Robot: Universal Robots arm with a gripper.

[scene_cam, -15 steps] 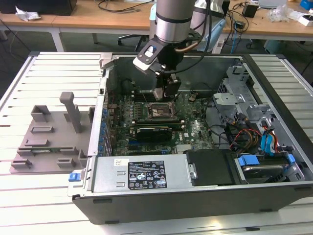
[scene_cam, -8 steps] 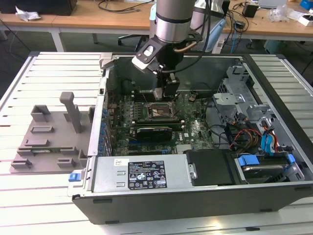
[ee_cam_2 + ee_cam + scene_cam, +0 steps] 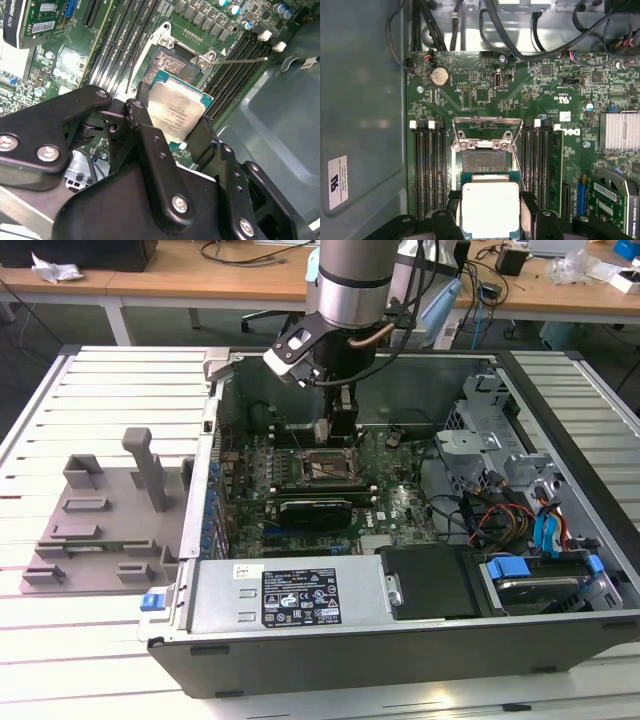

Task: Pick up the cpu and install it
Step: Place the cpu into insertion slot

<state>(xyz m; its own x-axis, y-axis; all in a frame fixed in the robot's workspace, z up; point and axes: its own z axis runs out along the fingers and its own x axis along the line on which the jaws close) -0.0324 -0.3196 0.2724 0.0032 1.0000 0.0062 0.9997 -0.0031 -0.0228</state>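
Firmly, the gripper (image 3: 174,116) clamps the cpu (image 3: 490,210) by opposite edges, flat for seating, over the open socket (image 3: 482,161); tray (image 3: 90,530) at exterior view's nine o'clock.

The cpu (image 3: 490,207) has a smooth, silvery metal top that shines a little. The gripper (image 3: 172,119) around the cpu is black and matt. Just beside the cpu, the socket frame (image 3: 485,145) is bare shiny metal on a glossy green board (image 3: 470,80). Farther from the cpu, the case wall (image 3: 360,100) is dull grey metal.
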